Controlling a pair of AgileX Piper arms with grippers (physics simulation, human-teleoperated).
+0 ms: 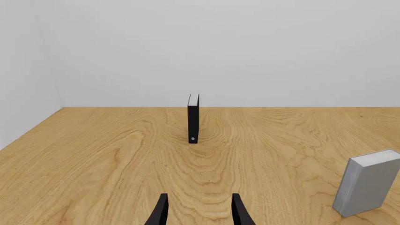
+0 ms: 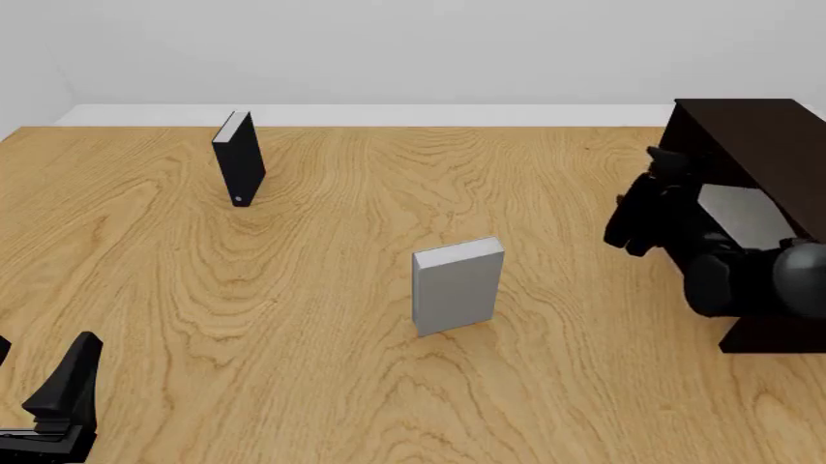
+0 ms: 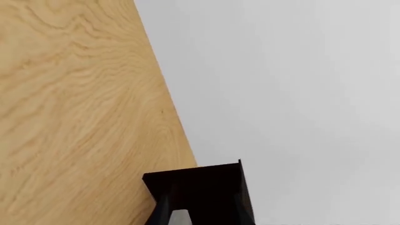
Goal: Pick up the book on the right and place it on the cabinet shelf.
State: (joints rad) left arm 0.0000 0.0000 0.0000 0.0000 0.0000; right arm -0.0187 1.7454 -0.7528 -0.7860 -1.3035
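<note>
Grey and whitish-edged, the book sits inside the dark cabinet at the bench's right edge, released by the right end effector. The left end effector hangs released at near left.

the front view looks down and forward from high above the near table edge, the left wrist view sits low and faces the far wall, sharing the thin black book with it, and the right wrist view is close to the cabinet.
</note>
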